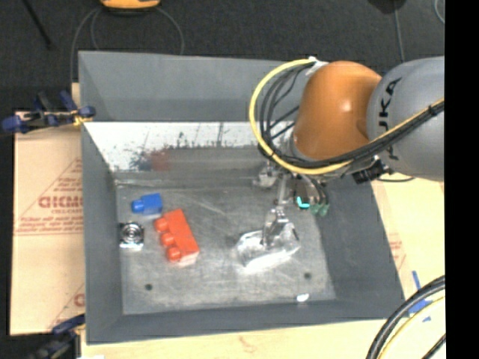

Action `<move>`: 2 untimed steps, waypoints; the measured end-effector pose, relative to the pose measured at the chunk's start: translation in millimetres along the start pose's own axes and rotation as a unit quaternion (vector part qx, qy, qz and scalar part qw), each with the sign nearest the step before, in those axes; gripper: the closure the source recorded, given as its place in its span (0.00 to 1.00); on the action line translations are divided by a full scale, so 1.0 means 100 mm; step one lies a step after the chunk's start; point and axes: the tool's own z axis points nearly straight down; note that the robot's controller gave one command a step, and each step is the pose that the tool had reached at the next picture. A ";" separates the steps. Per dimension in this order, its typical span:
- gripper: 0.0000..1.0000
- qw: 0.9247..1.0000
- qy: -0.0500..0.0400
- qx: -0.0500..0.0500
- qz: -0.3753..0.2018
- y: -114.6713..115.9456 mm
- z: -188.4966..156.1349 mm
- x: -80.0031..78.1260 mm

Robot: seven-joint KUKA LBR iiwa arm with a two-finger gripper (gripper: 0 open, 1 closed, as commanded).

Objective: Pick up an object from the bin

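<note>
My gripper [275,229] reaches down to the right half of the bin floor, its fingertips at the top of a clear crumpled plastic piece [262,251] that lies there. The fingers look close together, and I cannot make out whether they clasp the plastic. An orange-red toy block [177,236] lies left of centre, well apart from the gripper.
A small blue block [147,203] lies at the left, above the red one. A round silver metal piece [132,235] sits by the left wall. A tiny white bit [301,298] rests near the front right corner. The arm's orange cover and cables hang over the back right.
</note>
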 end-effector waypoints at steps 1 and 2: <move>0.00 0.997 -0.005 -0.002 0.079 -0.53 1.17 0.42; 1.00 0.997 -0.007 -0.002 0.077 -0.52 1.13 0.40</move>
